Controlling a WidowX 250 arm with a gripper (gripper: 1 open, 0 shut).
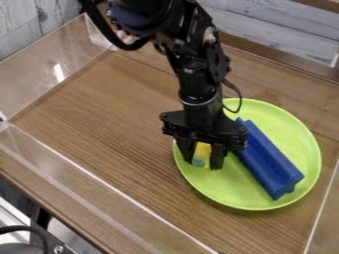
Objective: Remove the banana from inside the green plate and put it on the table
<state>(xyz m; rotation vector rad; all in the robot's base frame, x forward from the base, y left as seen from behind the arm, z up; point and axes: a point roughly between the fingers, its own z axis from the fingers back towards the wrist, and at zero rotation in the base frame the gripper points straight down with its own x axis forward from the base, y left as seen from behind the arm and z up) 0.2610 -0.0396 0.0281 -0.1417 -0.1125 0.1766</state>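
Gripper (205, 154) fingers straddle the banana (201, 153) at the plate's (244, 193) left edge; whether they grasp it, I cannot tell. Right of it lies the block (269, 162).

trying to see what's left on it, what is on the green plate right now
On the green plate lie the blue block and the banana, partly covered by the gripper; whatever else the gripper hides cannot be seen.
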